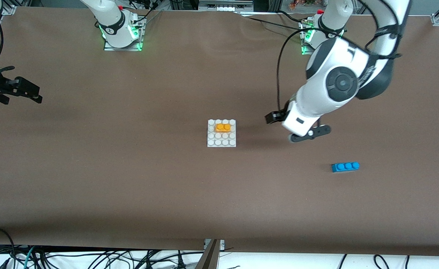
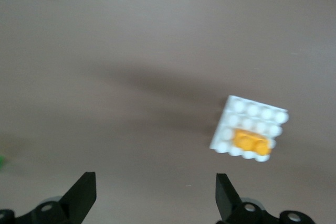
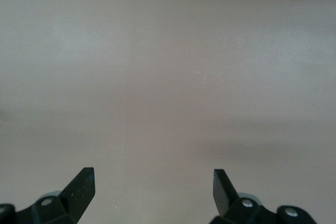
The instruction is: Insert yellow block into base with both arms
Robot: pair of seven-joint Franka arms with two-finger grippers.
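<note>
Two grippers, both empty, jaws spread wide: your left gripper (image 1: 298, 129) hangs over bare counter (image 1: 129, 179) beside the base (image 1: 221, 142); your right gripper (image 1: 17, 89) waits at its end. Yellow block (image 1: 223, 127) sits seated on the base (looks inserted). Blue brick (image 1: 345, 166) lies apart.

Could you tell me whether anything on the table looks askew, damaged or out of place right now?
Nothing stands out. The yellow block sits flat and square on the white base, lined up with its studs. A blue brick lies loose toward the left arm's end. The left gripper and right gripper are open and empty.
</note>
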